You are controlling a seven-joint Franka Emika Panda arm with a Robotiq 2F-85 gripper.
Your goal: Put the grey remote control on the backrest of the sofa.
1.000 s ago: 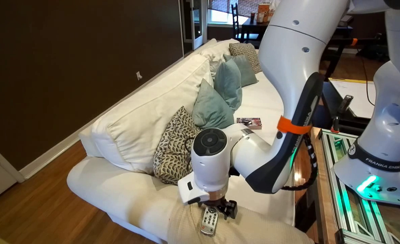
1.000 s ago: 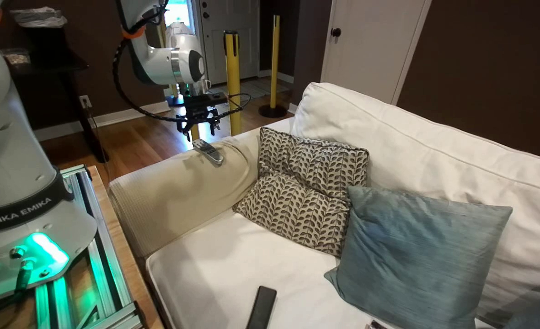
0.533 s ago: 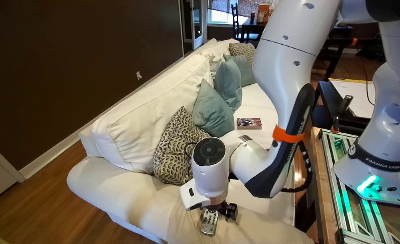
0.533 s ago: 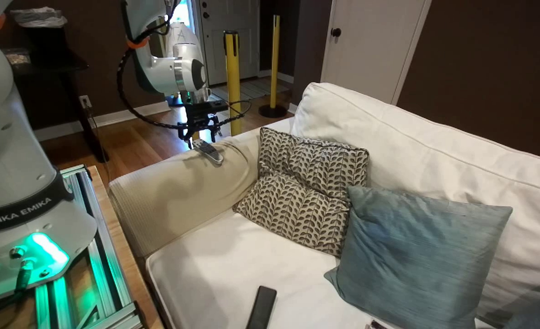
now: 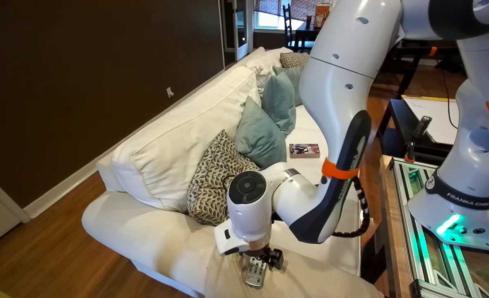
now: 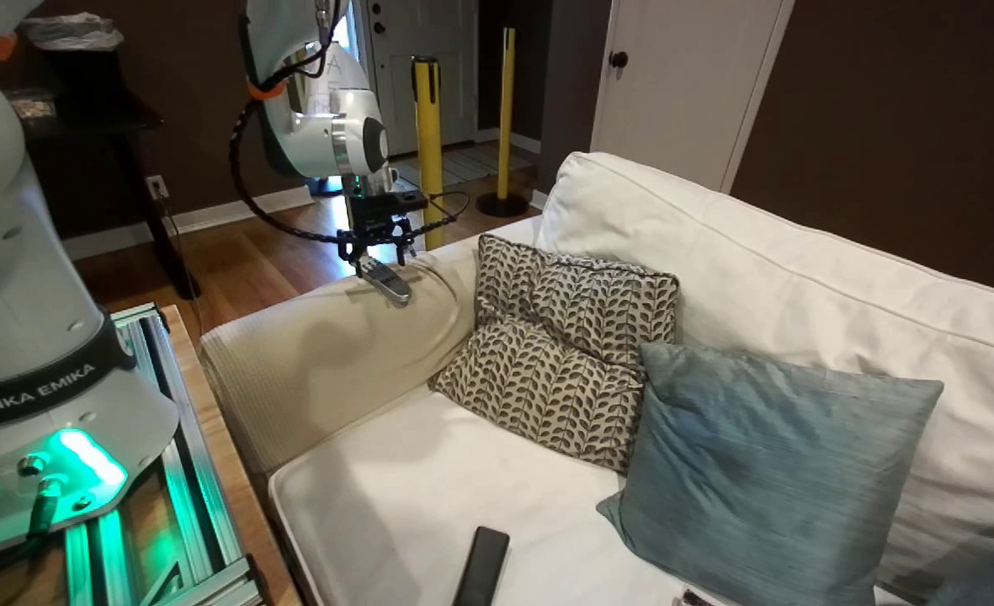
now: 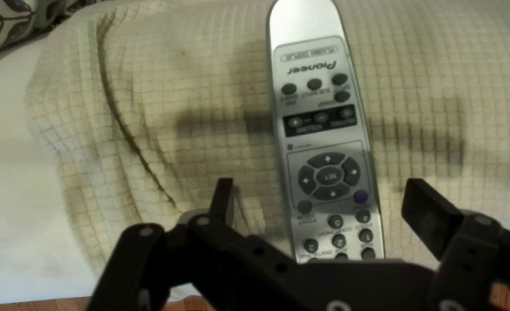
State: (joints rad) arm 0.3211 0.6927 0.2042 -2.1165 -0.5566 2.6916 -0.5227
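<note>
The grey remote control (image 7: 319,142) lies flat, buttons up, on the blanket-covered top of the sofa armrest. It also shows in both exterior views (image 5: 255,273) (image 6: 389,282). My gripper (image 7: 317,185) is open above it. One finger (image 7: 223,196) stands on each side of the remote, apart from it, with cloth showing in both gaps. The remote's lower end is hidden behind the gripper body in the wrist view. In an exterior view the gripper (image 6: 381,259) hangs low over the remote's far end. The off-white backrest of the sofa (image 5: 186,120) (image 6: 766,236) runs along the wall.
The cream armrest (image 5: 145,231) bears a beige blanket. A leaf-patterned pillow (image 6: 564,353) and a blue pillow (image 6: 783,471) lean against the backrest. A black remote (image 6: 483,564) and a small booklet (image 5: 304,150) lie on the seat.
My gripper has come down closer to the remote and moved slightly sideways, now lining up over it. The fingers stay open. The remote and the sofa things have not moved.
</note>
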